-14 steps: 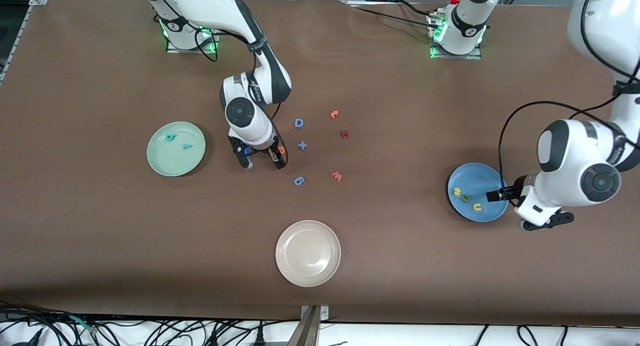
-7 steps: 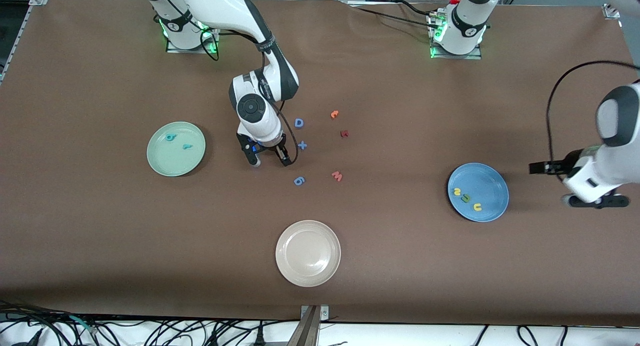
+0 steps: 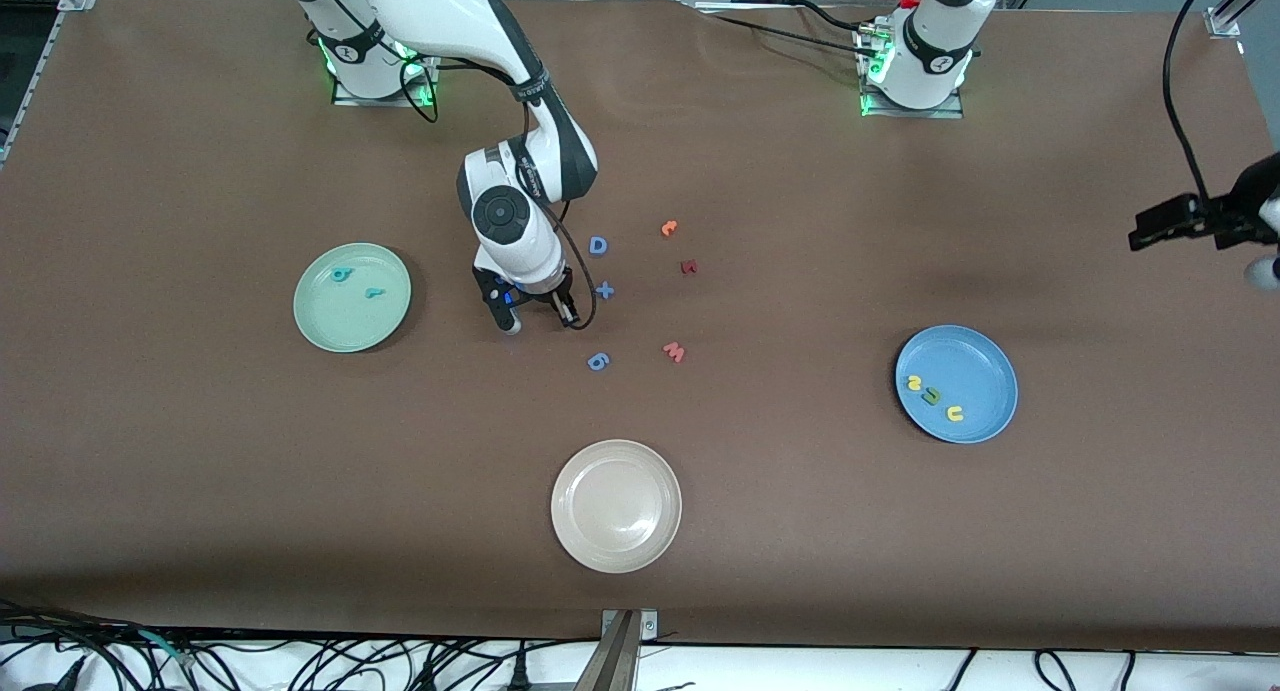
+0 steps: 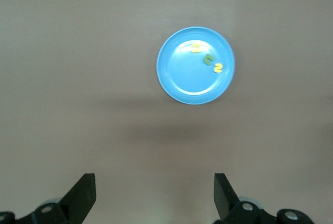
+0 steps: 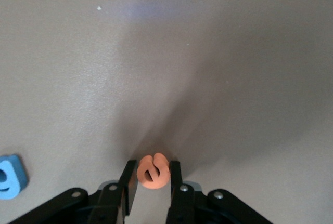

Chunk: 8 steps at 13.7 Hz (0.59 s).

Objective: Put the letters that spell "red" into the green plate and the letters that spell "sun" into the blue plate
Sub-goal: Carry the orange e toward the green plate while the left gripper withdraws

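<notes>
- The worktop (image 3: 200,491) is bare for a long way between the right gripper (image 5: 152,180) and the green plate (image 3: 352,297), toward the right arm's end; a weak hold could drop the piece on that stretch.
- The blue plate (image 3: 956,383) already holds the yellow s (image 3: 914,382), green n (image 3: 931,395) and yellow u (image 3: 955,413); the left gripper (image 4: 153,195), fingers spread wide and empty, waits high over the left arm's end, so a bump there looks unlikely.
- The right gripper's fingers (image 5: 128,180) are pinched on the orange e (image 5: 152,171), low at the worktop. It is soft foam caught by its edges, so it may twist or pop out on lifting.
- The teal d (image 3: 343,273) and teal r (image 3: 373,292) lie in the green plate; a careless drop could land on them or bounce off the rim.
- The blue plus (image 3: 604,291) lies just beside the fingers and could get nudged.
</notes>
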Tool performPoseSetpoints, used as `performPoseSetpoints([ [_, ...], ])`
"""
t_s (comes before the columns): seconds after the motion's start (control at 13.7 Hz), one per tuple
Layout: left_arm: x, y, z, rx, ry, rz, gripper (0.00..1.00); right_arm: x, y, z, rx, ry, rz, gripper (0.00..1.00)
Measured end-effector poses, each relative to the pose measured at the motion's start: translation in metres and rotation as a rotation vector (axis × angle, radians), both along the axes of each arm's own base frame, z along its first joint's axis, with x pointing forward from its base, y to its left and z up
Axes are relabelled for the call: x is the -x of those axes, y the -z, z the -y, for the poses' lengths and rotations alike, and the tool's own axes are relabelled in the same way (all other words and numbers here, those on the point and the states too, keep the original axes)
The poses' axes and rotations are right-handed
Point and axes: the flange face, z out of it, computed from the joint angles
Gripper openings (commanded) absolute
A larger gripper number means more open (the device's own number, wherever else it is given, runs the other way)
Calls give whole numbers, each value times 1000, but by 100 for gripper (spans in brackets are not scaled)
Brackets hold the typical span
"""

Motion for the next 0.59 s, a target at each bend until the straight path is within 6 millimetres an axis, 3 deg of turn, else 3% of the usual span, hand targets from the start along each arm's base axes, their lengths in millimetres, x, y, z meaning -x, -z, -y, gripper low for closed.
performPoseSetpoints([
  [0.15, 5, -12, 15, 1, 21, 15, 100, 0, 0, 0, 0, 0, 1, 0],
  [0.37, 4, -14, 18, 1, 26, 27, 100, -9, -5, 10, 9, 17, -2, 0],
  [0.59, 0, -16, 19, 27, 21, 63, 100, -33, -43, 38, 15, 41, -37, 0],
])
